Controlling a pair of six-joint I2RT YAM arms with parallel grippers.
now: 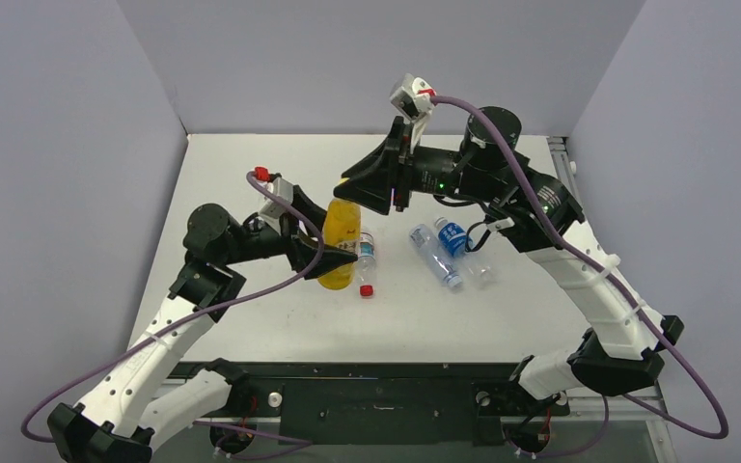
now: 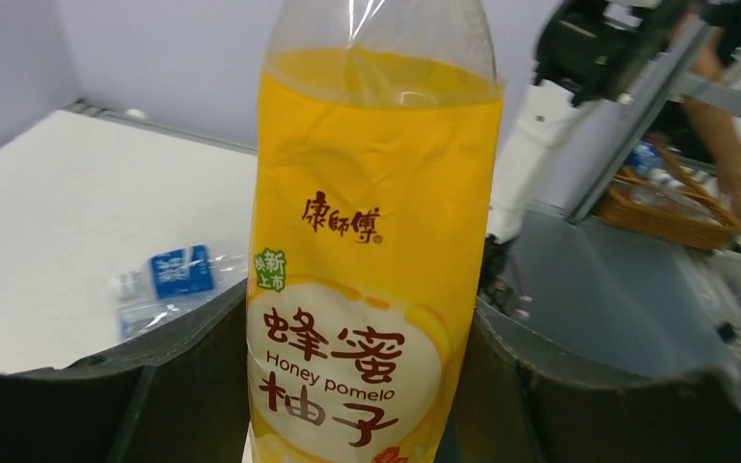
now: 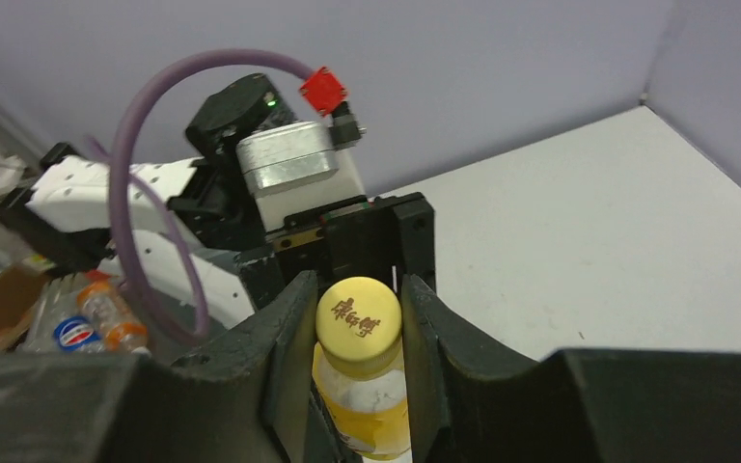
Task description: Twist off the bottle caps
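The left end effector (image 1: 336, 257) grips the yellow bottle (image 2: 367, 241) upright. The right end effector (image 3: 359, 340) pinches its yellow cap (image 3: 359, 316). Next, twist it loose.

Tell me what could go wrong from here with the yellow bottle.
1. The left gripper clamps the yellow bottle on its smooth label. If that grip slips, the bottle may spin along with the yellow cap that the right gripper is shut on.
2. The bottle is empty, so squeezing could dent it once the cap loosens.
3. The red-capped bottle lies beside its base and could get knocked.
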